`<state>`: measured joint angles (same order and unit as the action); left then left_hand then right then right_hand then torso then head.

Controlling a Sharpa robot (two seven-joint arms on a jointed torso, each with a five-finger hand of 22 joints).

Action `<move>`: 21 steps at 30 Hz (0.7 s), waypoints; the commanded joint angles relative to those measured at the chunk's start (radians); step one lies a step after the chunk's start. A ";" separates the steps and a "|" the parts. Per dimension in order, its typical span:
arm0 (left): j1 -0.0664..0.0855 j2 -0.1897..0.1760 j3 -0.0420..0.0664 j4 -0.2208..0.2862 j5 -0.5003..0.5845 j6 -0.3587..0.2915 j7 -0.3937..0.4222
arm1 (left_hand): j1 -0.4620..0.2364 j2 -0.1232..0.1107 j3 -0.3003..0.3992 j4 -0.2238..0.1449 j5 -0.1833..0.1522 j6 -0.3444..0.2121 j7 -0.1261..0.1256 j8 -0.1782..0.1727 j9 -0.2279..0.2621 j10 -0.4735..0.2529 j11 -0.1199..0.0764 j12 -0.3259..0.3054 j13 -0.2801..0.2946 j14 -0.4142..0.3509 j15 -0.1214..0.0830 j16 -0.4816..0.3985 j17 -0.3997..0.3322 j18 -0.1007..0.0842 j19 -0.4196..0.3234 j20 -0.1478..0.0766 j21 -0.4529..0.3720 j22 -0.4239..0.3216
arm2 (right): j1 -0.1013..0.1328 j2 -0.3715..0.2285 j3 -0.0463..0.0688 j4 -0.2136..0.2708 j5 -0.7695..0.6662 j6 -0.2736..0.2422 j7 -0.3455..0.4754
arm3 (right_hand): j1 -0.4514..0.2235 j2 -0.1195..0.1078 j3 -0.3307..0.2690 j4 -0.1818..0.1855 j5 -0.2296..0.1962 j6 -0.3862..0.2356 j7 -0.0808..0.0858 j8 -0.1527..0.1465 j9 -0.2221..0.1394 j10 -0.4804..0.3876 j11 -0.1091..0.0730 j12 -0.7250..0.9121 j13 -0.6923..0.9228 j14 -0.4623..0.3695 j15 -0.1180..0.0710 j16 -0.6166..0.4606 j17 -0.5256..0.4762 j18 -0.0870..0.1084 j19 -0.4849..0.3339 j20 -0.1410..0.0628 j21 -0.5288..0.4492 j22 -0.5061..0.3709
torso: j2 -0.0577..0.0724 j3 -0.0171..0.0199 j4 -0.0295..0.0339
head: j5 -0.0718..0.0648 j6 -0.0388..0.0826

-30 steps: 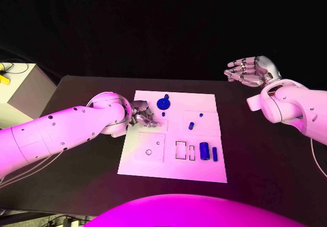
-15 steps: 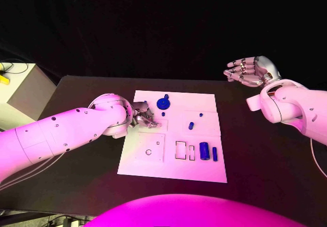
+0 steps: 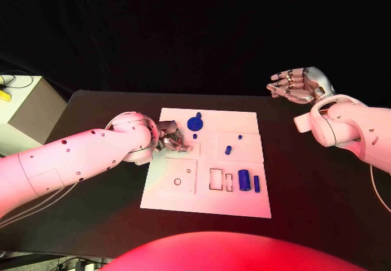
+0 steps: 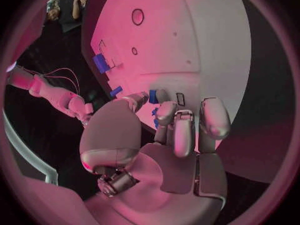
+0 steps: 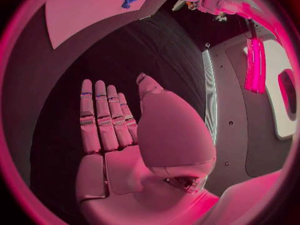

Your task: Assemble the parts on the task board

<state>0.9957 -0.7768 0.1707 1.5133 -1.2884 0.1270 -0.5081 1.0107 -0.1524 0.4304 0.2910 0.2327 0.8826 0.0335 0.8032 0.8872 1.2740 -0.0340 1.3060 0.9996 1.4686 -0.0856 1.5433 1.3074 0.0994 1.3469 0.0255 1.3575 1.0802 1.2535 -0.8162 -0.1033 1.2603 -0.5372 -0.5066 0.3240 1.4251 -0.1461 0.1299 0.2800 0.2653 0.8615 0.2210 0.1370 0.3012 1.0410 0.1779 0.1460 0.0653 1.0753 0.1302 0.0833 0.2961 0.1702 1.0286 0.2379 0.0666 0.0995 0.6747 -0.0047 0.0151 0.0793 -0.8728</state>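
The white task board (image 3: 208,197) lies mid-table. On it are a round blue part (image 3: 195,122), a small blue peg (image 3: 195,136), two small blue pieces (image 3: 228,150) (image 3: 242,136), and a blue cylinder (image 3: 244,179) beside a thin blue bar (image 3: 256,183). My left hand (image 3: 173,138) hovers over the board's left side with its fingers curled. In the left wrist view the small blue peg (image 4: 153,96) shows between the thumb tip and a fingertip (image 4: 164,97); I cannot tell if they touch it. My right hand (image 3: 297,84) is raised behind the board's far right corner, and in the right wrist view it (image 5: 115,135) is flat and holds nothing.
A pale box (image 3: 24,107) stands off the table's left edge. The board has a ring hole (image 3: 178,182) and rectangular slots (image 3: 217,178) near its front. Bare black table (image 3: 317,192) surrounds the board.
My left hand has stayed over the board's left side. The right hand and the blue parts have stayed in place.
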 commanded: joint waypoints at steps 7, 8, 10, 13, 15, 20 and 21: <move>0.000 0.002 0.001 -0.002 0.006 0.025 0.004 | 0.040 0.026 0.007 -0.002 0.015 -0.016 0.000 -0.010 0.003 -0.013 0.002 -0.008 -0.003 0.083 0.000 -0.007 0.207 -0.004 -0.007 0.000 -0.005 -0.004 | -0.001 0.001 0.000 0.000 -0.001 0.005 0.013 | -0.008 0.000 0.001 0.004 0.002 0.007 0.024 -0.004 -0.001 0.008 0.003 -0.003 -0.002 0.001 0.004 -0.004 -0.001 0.014 0.000 0.004 0.000 -0.001 | -0.001 -0.0002 0.0001 | 0.000 0.000; 0.000 0.003 0.001 -0.002 0.008 0.026 0.004 | 0.053 0.030 0.014 -0.003 0.016 -0.018 0.000 -0.010 0.003 -0.014 0.002 -0.008 -0.004 0.083 0.000 -0.007 0.206 -0.004 -0.008 0.000 -0.006 -0.004 | -0.001 0.001 0.000 0.000 -0.001 0.006 0.012 | -0.008 0.000 0.001 0.004 0.002 0.007 0.024 -0.004 -0.001 0.008 0.003 -0.003 -0.002 0.001 0.004 -0.004 -0.001 0.014 0.000 0.004 0.000 -0.001 | -0.001 -0.0004 0.0002 | 0.000 0.000; 0.000 0.002 0.001 -0.002 0.023 0.028 0.004 | 0.097 0.036 0.047 -0.006 0.020 -0.026 -0.001 -0.014 0.004 -0.020 0.002 -0.011 -0.008 0.083 0.000 -0.007 0.207 -0.003 -0.010 0.001 -0.007 -0.006 | -0.002 0.001 0.000 -0.001 -0.001 0.006 0.012 | -0.009 0.002 0.002 0.003 0.003 0.008 0.024 -0.005 -0.001 0.009 0.002 -0.005 -0.002 0.002 0.004 -0.005 -0.003 0.014 0.001 0.004 0.001 -0.003 | -0.001 -0.0004 0.0001 | 0.000 0.000; 0.000 0.002 0.001 -0.003 0.059 0.025 0.004 | 0.155 0.027 0.140 -0.010 0.024 -0.045 0.004 -0.026 0.003 -0.034 0.005 -0.018 -0.019 0.083 0.001 -0.007 0.207 -0.003 -0.012 0.002 -0.008 -0.006 | -0.002 0.001 0.000 -0.001 -0.001 0.007 0.012 | -0.009 0.002 0.002 0.003 0.003 0.008 0.024 -0.005 -0.001 0.009 0.002 -0.005 -0.002 0.002 0.004 -0.005 -0.004 0.014 0.001 0.004 0.001 -0.003 | -0.001 -0.0004 -0.0002 | 0.001 0.000; 0.000 0.002 0.001 -0.003 0.080 0.022 0.004 | 0.162 0.006 0.207 -0.010 0.022 -0.049 0.009 -0.026 0.006 -0.039 0.007 -0.020 -0.021 0.083 0.005 -0.006 0.208 -0.003 -0.013 0.004 -0.008 -0.006 | -0.003 0.002 0.000 -0.001 -0.001 0.007 0.012 | -0.009 0.002 0.002 0.003 0.003 0.008 0.024 -0.005 -0.001 0.009 0.002 -0.005 -0.002 0.002 0.004 -0.005 -0.004 0.014 0.001 0.004 0.001 -0.003 | -0.002 -0.0003 -0.0003 | 0.002 0.000; 0.000 0.001 0.001 -0.005 0.137 0.012 0.005 | 0.148 -0.029 0.368 -0.050 0.020 -0.058 0.012 -0.017 0.023 -0.038 0.011 -0.017 -0.020 0.083 0.008 -0.006 0.209 -0.003 -0.014 0.008 -0.006 -0.002 | -0.004 0.002 0.000 -0.002 -0.001 0.008 0.012 | -0.008 0.003 0.004 0.003 0.005 0.008 0.024 -0.005 -0.001 0.010 0.002 -0.005 -0.002 0.003 0.004 -0.005 -0.004 0.014 0.001 0.004 0.001 -0.004 | -0.001 -0.0002 -0.0005 | -0.001 0.000; 0.000 0.001 0.001 -0.005 0.151 0.010 0.005 | 0.140 -0.031 0.393 -0.063 0.019 -0.059 0.013 -0.014 0.027 -0.037 0.012 -0.017 -0.020 0.083 0.008 -0.005 0.209 -0.003 -0.015 0.008 -0.006 -0.002 | -0.004 0.002 0.000 -0.002 -0.001 0.008 0.011 | -0.008 0.003 0.004 0.003 0.005 0.008 0.024 -0.005 -0.001 0.010 0.002 -0.005 -0.002 0.003 0.004 -0.005 -0.004 0.014 0.001 0.004 0.001 -0.004 | -0.001 -0.0001 -0.0006 | -0.001 0.000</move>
<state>0.9982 -0.7801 0.1745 1.5059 -1.2167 0.1330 -0.5087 1.1543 -0.1802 0.7328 0.3154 0.2503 0.8301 0.0462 0.7818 0.9114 1.2399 -0.0246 1.2918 0.9798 1.4649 -0.0819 1.5393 1.3074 0.0994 1.3401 0.0323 1.3536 1.0771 1.2504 -0.8151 -0.1033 1.2582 -0.5370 -0.5063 0.3239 1.4252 -0.1461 0.1299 0.2800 0.2653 0.8615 0.2209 0.1371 0.3012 1.0441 0.1810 0.1461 0.0654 1.0753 0.1302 0.0833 0.2925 0.1703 1.0286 0.2379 0.0666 0.0963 0.6731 -0.0050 0.0149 0.0802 -0.8728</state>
